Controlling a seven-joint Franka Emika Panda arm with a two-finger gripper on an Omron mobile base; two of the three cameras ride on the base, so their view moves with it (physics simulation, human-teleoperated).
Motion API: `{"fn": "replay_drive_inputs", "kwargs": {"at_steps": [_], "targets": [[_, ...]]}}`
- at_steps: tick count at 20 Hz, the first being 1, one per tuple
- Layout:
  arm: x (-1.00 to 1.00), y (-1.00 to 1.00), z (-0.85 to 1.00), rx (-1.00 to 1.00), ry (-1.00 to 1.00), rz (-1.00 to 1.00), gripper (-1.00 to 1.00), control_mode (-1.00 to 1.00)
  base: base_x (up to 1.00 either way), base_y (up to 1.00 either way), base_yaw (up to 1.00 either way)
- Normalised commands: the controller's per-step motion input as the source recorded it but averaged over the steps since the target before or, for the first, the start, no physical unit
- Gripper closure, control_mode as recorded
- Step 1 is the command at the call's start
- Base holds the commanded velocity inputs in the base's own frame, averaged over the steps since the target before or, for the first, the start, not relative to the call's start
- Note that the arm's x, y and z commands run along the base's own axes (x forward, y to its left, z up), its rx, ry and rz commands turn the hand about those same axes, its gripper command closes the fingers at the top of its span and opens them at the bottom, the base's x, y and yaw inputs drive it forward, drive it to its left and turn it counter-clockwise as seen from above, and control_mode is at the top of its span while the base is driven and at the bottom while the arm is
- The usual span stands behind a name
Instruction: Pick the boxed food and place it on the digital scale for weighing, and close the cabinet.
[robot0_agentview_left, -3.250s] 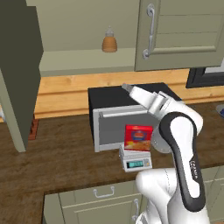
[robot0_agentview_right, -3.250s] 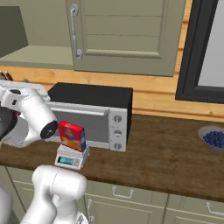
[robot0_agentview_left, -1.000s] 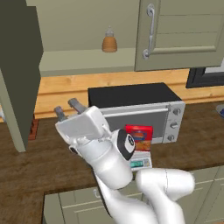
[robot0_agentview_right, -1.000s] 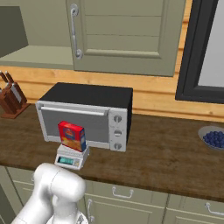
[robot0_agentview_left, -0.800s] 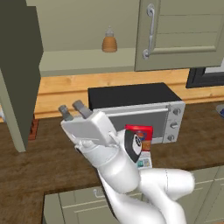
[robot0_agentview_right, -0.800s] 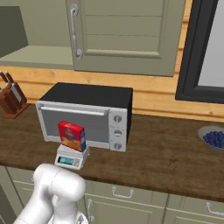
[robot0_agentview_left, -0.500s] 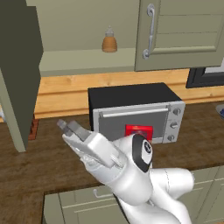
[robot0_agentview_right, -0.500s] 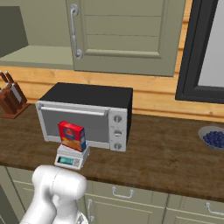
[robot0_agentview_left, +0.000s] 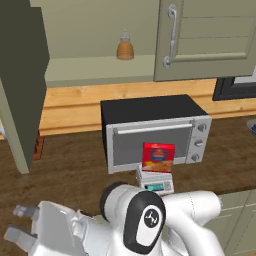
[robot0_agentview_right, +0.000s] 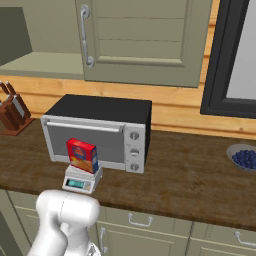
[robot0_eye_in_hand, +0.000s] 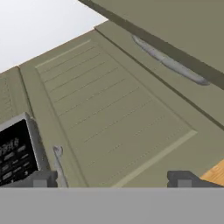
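- A dark wood counter (robot0_agentview_right: 200, 175) runs below a pale wood wall strip, with olive drawers under its front edge.
- A toaster oven (robot0_agentview_left: 152, 131) stands at the counter's back.
- The boxed food (robot0_agentview_left: 158, 157) stands upright on the digital scale (robot0_agentview_left: 155, 181), just before the oven door.
- The cabinet (robot0_agentview_left: 22, 90) door hangs open at left; an amber bottle (robot0_agentview_left: 125, 47) sits on its shelf.
- The gripper (robot0_agentview_left: 20, 224), jaws spread wide and empty, hangs off the counter's front edge, well apart from the box.

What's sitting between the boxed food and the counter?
The digital scale: in the right base view the boxed food stands upright on it, in front of the toaster oven.
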Motion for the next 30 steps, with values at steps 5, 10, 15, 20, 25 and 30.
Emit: {"fn": "replay_drive_inputs", "kwargs": {"at_steps": [5,10,15,20,25,30], "targets": [[0.39,0.97,0.00,0.04,0.00,-0.04,-1.00,-1.00,0.00,0.00,0.00],[0.48,0.43,-0.01,0.21,0.20,0.00,-1.00,-1.00,0.00,0.00,0.00],[0.25,0.03,-0.20,0.39,0.06,0.00,-1.00,-1.00,0.00,0.00,0.00],[0.41,0.14,-0.27,0.42,-0.07,-0.12,-1.00,-1.00,0.00,0.00,0.00],[0.66,0.23,-0.01,0.25,0.07,-0.17,-1.00,-1.00,0.00,0.00,0.00],[0.64,0.38,-0.10,0.03,0.23,-0.15,-1.00,-1.00,0.00,0.00,0.00]]}}
